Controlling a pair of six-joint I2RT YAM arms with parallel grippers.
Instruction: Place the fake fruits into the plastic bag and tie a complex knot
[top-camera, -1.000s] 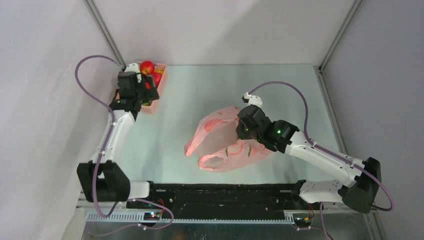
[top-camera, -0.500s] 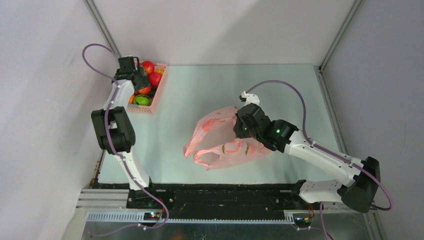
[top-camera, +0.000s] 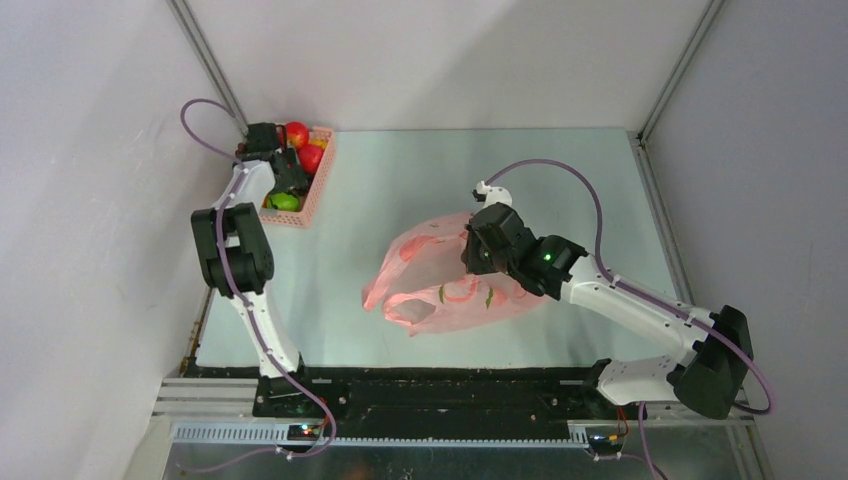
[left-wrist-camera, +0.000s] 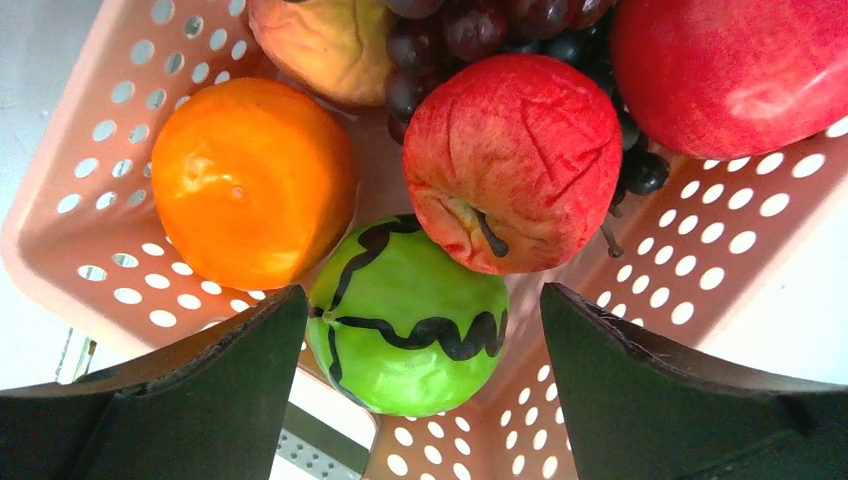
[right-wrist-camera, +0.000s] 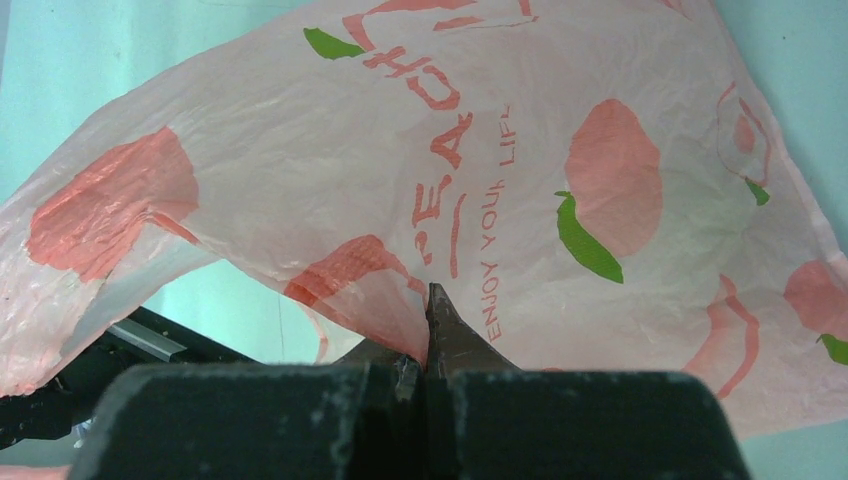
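The pink plastic bag (top-camera: 440, 285) with peach prints hangs mid-table, its mouth opening to the left. My right gripper (top-camera: 478, 258) is shut on the bag's upper edge and holds it up; the pinched film (right-wrist-camera: 400, 320) shows in the right wrist view. The fake fruits lie in a pink lattice basket (top-camera: 310, 190) at the far left. My left gripper (left-wrist-camera: 420, 340) is open over it, one finger on each side of a green toy watermelon with black lines (left-wrist-camera: 405, 315). An orange (left-wrist-camera: 250, 180), a red apple (left-wrist-camera: 515, 160), a larger red apple (left-wrist-camera: 740, 60) and dark grapes (left-wrist-camera: 470, 25) lie beyond.
A yellowish fruit (left-wrist-camera: 325, 45) lies at the basket's far end. The basket stands against the left wall in the table's back left corner. The black rail (top-camera: 450, 390) runs along the near edge. Grey walls (top-camera: 450, 60) close the back and sides.
My left arm has folded back and reached its gripper down into the basket over the green toy watermelon. My right gripper has held the bag in about the same place.
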